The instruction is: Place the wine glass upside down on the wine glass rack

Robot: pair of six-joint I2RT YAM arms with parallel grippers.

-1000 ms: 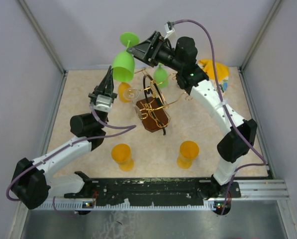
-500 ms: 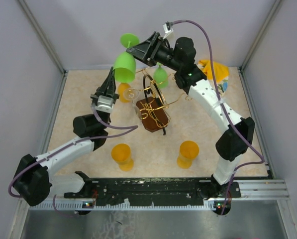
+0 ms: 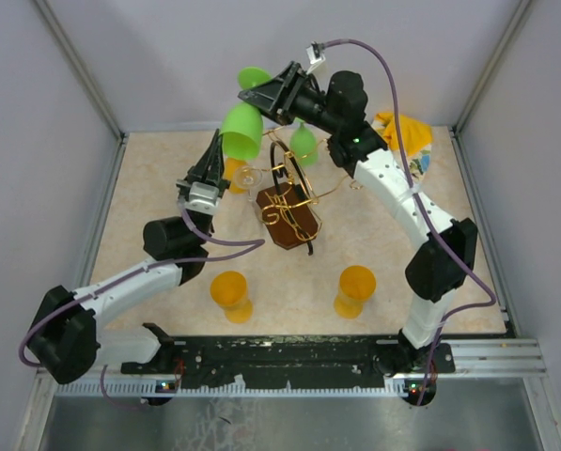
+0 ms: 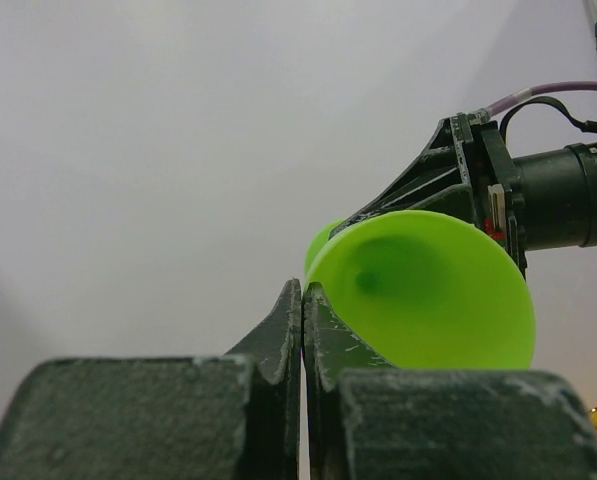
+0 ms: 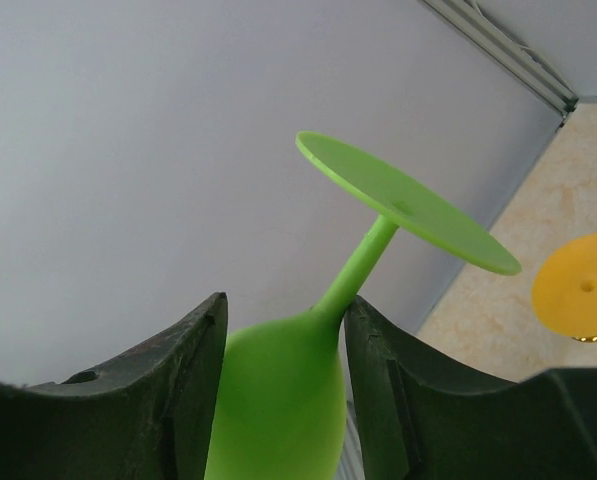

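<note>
The green wine glass (image 3: 241, 130) hangs upside down and tilted above the table's far side, its foot (image 3: 254, 77) uppermost. My left gripper (image 3: 215, 148) is shut on the bowl's rim from below; in the left wrist view its fingertips (image 4: 303, 290) pinch the rim of the glass (image 4: 428, 290). My right gripper (image 3: 258, 94) straddles the top of the bowl (image 5: 278, 400) where the stem starts. Its jaws (image 5: 285, 300) are partly closed: one finger touches the stem, while a thin gap remains at the other. The gold wire wine glass rack (image 3: 285, 178) stands on its brown base (image 3: 291, 227) just below.
A small green glass (image 3: 303, 141) hangs by the rack's far side. A clear glass (image 3: 250, 176) and an orange one (image 3: 233, 174) are at its left. Two orange glasses (image 3: 230, 293) (image 3: 355, 287) stand upright near the front. A yellow bundle (image 3: 407, 132) lies at the back right.
The glass has tipped, its foot swinging right toward the right gripper. The right jaws have narrowed around the bowl. The left arm has edged right and forward, still holding the rim.
</note>
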